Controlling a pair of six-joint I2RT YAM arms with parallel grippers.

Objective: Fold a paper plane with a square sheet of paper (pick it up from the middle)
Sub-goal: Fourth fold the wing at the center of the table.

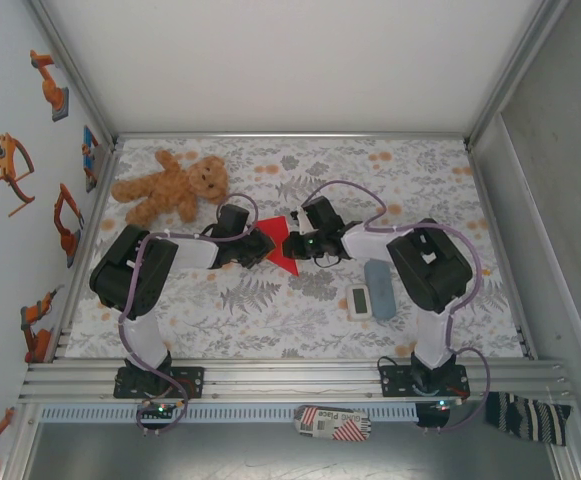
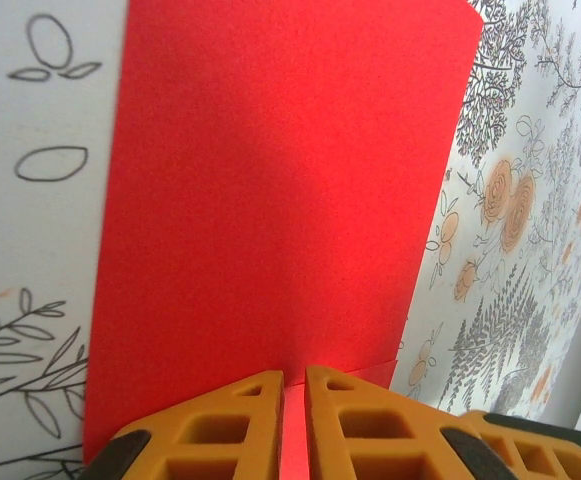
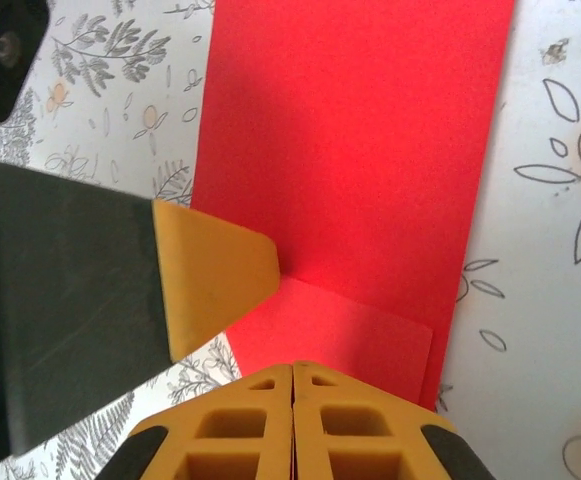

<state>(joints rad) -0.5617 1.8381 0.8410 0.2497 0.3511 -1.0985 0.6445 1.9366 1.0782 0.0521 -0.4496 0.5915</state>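
Near edge: a red-and-white striped label (image 1: 332, 423) lies below the aluminium rail (image 1: 290, 378). Only the word "Place" can be read; the rest is too small. At the right, a striped cloth (image 1: 525, 415) is partly hidden by the frame.

The counter (image 1: 270, 320) is covered in a grey and orange floral print. A white timer (image 1: 359, 301) lies on it just beside a grey-blue block (image 1: 379, 285); its display cannot be made out.

At centre, the left hand (image 2: 293, 375) is slightly open over the square sheet of paper (image 2: 280, 200), with red showing in the slit between its fingers. The right hand (image 3: 292, 372) is clamped tight on the same sheet, next to a small folded flap. From above, both hands cover most of the paper and two red corners show.

Farther back lies a teddy bear (image 1: 175, 185). The left wall (image 1: 10, 250) carries robot-arm stickers.
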